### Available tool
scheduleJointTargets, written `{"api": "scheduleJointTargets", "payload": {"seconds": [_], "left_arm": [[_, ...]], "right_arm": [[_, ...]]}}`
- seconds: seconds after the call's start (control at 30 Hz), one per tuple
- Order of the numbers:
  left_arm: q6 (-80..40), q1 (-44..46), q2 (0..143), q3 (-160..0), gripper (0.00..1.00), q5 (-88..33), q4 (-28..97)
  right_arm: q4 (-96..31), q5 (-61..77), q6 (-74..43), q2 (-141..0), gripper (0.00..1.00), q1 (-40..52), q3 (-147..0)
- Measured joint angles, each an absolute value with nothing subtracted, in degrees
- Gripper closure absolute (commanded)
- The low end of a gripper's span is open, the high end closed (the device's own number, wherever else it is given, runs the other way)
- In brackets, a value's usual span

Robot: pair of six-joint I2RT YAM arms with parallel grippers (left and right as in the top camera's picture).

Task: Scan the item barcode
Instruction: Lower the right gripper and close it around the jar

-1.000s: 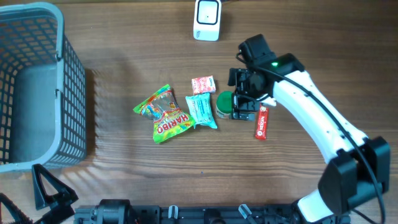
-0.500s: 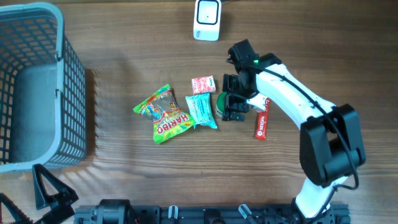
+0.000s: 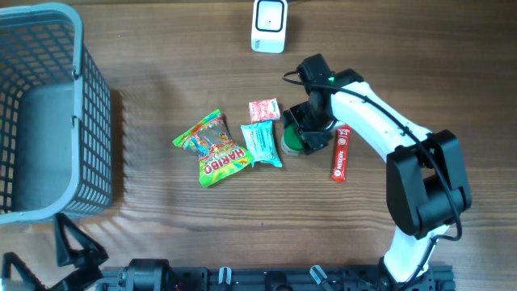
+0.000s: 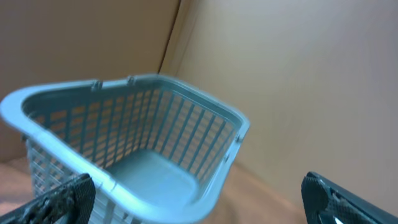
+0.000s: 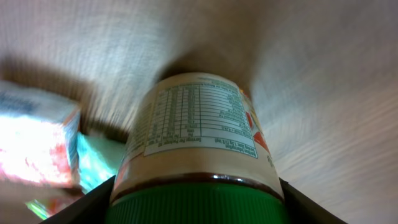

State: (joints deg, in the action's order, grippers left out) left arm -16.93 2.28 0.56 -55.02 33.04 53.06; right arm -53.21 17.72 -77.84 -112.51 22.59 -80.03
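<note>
Overhead, the right gripper [image 3: 306,132] sits over the green-lidded jar [image 3: 288,138] near the counter's middle, between a teal packet [image 3: 262,144] and a red bar [image 3: 340,158]. Its jaws flank the lid; whether they clamp it, I cannot tell. The left gripper [image 4: 199,203] has its jaws spread wide and empty, facing the basket [image 4: 186,87].

The jar [image 3: 288,138] is small and pale, with a green lid [image 5: 199,202] and a cream label [image 5: 200,124] printed with a nutrition table. It stands lid up, a little right of the middle of the table [image 3: 161,73]. The scanner [image 3: 269,26] is a small white box with a dark window, lying flat at the far edge near its middle, well apart from the jar.
</note>
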Motion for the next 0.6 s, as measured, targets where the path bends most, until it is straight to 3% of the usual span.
{"api": "scheduleJointTargets", "payload": {"seconds": [0.17, 0.27, 0.3, 0.4, 0.6], "left_arm": [[-16.9, 2.3, 0.6, -55.0, 0.00, 33.0, 59.9], [-16.9, 2.3, 0.6, -55.0, 0.00, 33.0, 61.5], [-16.9, 2.3, 0.6, -55.0, 0.00, 33.0, 61.5], [-16.9, 2.3, 0.6, -55.0, 0.00, 33.0, 60.0], [-16.9, 2.3, 0.6, -55.0, 0.00, 31.7, 54.0]], "right_arm": [[-58.1, 14.6, -47.1, -112.6, 0.28, 19.2, -82.8], [-61.2, 10.5, -33.2, -112.6, 0.14, 18.3, -85.2], [-62.0, 8.8, -29.8, -112.6, 0.04, 18.3, -85.8], [-62.6, 5.3, -22.2, -112.6, 0.00, 18.3, -86.8], [-63.3, 3.1, -18.7, -112.6, 0.00, 18.3, -87.3]]}}
